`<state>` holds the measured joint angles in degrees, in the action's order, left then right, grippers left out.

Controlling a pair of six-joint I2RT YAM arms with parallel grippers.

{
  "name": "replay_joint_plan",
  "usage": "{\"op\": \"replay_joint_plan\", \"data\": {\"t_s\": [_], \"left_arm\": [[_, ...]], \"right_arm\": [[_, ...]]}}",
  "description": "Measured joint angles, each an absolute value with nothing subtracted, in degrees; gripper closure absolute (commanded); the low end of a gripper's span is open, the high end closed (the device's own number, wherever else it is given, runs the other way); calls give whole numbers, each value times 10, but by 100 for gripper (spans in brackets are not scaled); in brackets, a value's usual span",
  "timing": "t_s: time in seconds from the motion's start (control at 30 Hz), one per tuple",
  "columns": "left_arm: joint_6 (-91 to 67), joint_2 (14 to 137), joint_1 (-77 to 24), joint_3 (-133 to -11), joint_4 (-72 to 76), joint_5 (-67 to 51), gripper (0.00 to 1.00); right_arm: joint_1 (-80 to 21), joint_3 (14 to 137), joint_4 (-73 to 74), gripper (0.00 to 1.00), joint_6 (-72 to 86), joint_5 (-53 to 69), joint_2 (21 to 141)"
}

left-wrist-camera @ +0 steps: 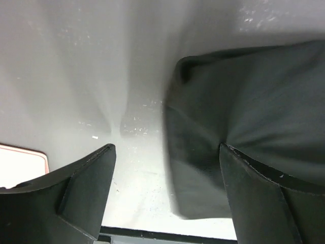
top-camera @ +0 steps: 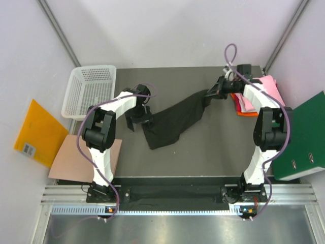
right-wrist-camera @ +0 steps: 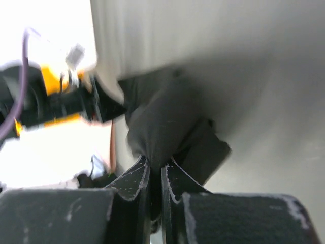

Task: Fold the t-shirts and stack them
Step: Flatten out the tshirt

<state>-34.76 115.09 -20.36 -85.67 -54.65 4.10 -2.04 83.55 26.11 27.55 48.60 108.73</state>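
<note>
A black t-shirt (top-camera: 175, 121) lies crumpled and stretched across the dark table, from the middle toward the back right. My right gripper (top-camera: 209, 95) is shut on its far right end, and in the right wrist view the fingertips (right-wrist-camera: 139, 175) pinch a bunch of that black cloth (right-wrist-camera: 162, 127). My left gripper (top-camera: 138, 121) hangs open at the shirt's left end. In the left wrist view its fingers (left-wrist-camera: 86, 183) stand wide apart over the shirt's edge (left-wrist-camera: 238, 122), holding nothing. Folded pink (top-camera: 271, 86) and orange (top-camera: 245, 112) t-shirts are stacked at the back right, behind the right arm.
A white mesh basket (top-camera: 90, 91) stands at the back left. A green folder (top-camera: 304, 137) lies off the table's right side. A yellow envelope (top-camera: 38, 133) and a brown sheet (top-camera: 84, 158) lie at the left.
</note>
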Motion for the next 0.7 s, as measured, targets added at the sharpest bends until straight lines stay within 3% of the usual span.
{"op": "replay_joint_plan", "data": {"t_s": [0.2, 0.37, 0.53, 0.7], "left_arm": [[-352, 1137, -199, -870, -565, 73, 8], [-359, 1125, -185, -894, -588, 111, 1], [-360, 1095, -135, -940, -617, 132, 1], [-356, 1047, -68, -1001, -617, 136, 1]], "right_arm": [[46, 971, 287, 100, 261, 388, 1049], [65, 1014, 269, 99, 260, 317, 961], [22, 1066, 266, 100, 252, 299, 918], [-78, 1141, 296, 100, 216, 333, 987]]}}
